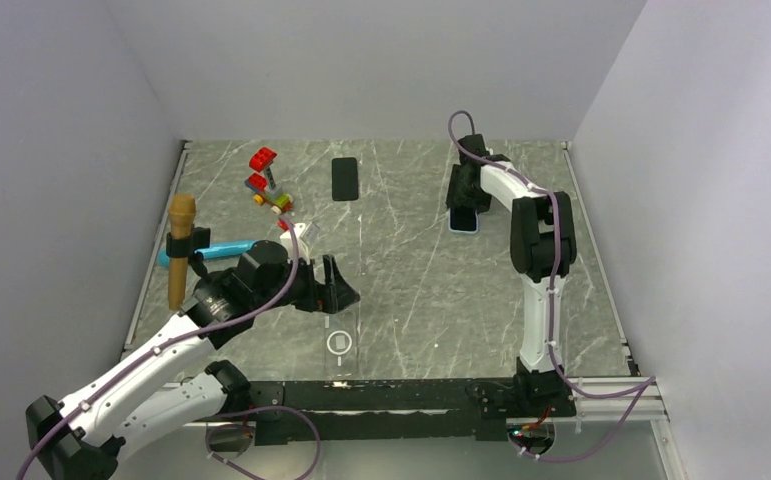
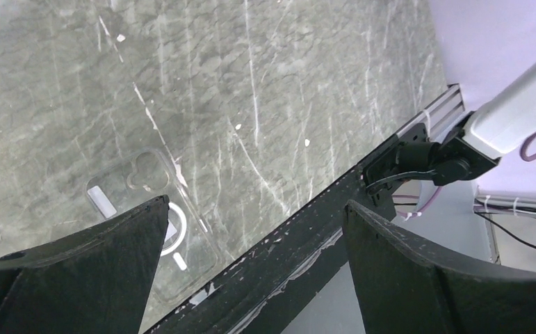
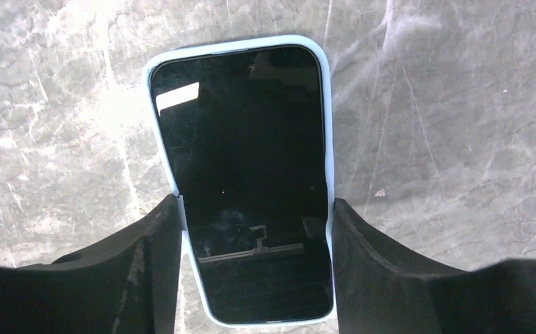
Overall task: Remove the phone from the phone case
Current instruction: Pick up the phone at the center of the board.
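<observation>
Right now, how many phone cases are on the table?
2. A clear empty case lies near the left gripper; a light-blue case holding a phone is flanked by the right gripper. The far black slab might be a third.

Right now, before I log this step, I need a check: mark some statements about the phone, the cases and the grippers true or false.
1. The phone lies screen up in a pale blue case. True.
2. The right gripper straddles the phone's long sides. True.
3. The left gripper holds the clear case. False: it is open, and that case lies free beneath it.
4. The red blocks lie beside the right arm. False: they lie at the far left.
</observation>
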### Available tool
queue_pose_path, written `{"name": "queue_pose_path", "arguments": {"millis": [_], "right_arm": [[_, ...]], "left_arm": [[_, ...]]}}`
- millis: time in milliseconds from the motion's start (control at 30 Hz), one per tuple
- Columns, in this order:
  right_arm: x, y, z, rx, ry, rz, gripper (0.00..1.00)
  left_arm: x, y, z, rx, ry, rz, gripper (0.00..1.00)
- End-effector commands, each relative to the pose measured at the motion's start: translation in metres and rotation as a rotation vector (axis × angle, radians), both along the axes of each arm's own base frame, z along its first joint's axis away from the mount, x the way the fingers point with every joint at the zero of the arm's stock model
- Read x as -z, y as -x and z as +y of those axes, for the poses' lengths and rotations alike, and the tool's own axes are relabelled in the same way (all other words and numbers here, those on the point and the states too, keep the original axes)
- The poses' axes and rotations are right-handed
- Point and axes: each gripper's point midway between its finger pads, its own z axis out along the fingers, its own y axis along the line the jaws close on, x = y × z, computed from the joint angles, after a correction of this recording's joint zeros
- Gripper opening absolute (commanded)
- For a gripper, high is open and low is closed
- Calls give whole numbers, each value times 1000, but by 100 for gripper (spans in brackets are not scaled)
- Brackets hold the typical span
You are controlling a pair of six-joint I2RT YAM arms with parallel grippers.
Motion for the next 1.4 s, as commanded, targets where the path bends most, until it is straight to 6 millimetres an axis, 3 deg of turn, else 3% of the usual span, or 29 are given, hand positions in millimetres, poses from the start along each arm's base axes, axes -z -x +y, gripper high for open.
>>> {"name": "queue_pose_path", "arguments": {"millis": [0,267,500,633,733,933,1100,1367], "right_arm": [[9,14,11,-132,12,-5,23],[-57,26,35,-263,-90,-308,0],[-91,67,73,-400,-261,-459,0],[-116,98,111,-492,-366,-523,0],[-136,128,151,-569,-460,-564,0],[-166,177,201,-588,-675,-617,0],[-184,206,228,-632,-772,-650,0],[-205,228,243,-702,-859,-689,0]], "left_arm": [[-5,-4,1,-15,-30,6,98],[-9,-7,3,-35,-13,-13,98],[-16,-13,0,-60,0,-2,99],[-30,-22,-11,-48,46,0,98],[-37,-35,-17,-72,83,29,95],[-39,-65,-7,-240,168,52,92],[-40,-77,-3,-306,230,8,87],[-27,-88,-12,-288,172,29,81]]}}
